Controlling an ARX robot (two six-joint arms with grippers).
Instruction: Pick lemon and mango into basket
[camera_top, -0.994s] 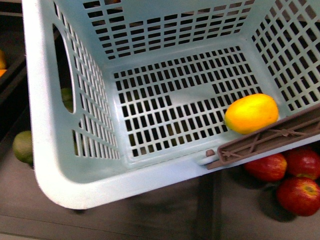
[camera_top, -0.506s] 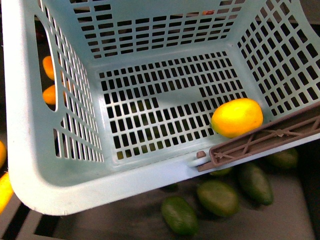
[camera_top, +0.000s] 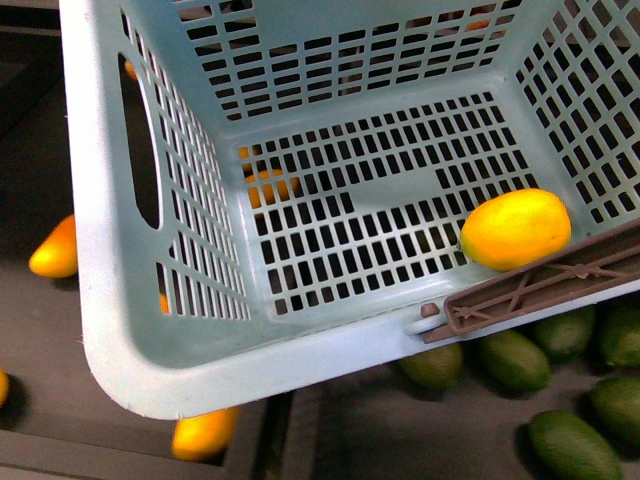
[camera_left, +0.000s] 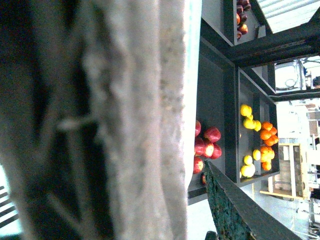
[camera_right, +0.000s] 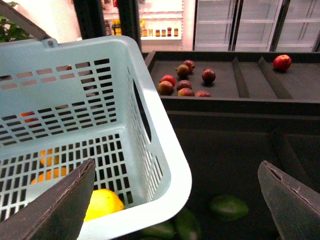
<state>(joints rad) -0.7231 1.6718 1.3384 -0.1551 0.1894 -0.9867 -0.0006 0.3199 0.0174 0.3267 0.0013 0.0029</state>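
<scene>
The light teal basket (camera_top: 100, 250) fills the front view, held up over the dark shelves. Its brown handle (camera_top: 540, 290) lies across the near right rim. One plump yellow fruit, the lemon (camera_top: 515, 228), rests on the basket floor against that handle; it also shows in the right wrist view (camera_right: 102, 204). Orange-yellow mangoes (camera_top: 55, 250) lie on the shelf left of and below the basket. My left gripper (camera_left: 192, 220) is shut on the basket's handle (camera_left: 125, 125), a blur close to the camera. My right gripper (camera_right: 175, 200) is open and empty, over the basket's corner rim (camera_right: 170, 165).
Several green avocados (camera_top: 515, 360) lie on the shelf under the basket's right side. A shelf divider (camera_top: 285, 440) runs below the basket. Red fruits (camera_right: 182, 82) sit in a far tray. Red apples (camera_left: 207, 145), yellow fruits (camera_left: 246, 111) and oranges (camera_left: 267, 131) fill bins in the left wrist view.
The shelf below has slid past: red apples, then avocados, now mangoes at left and avocados at right. The lemon stays in the same corner by the handle.
</scene>
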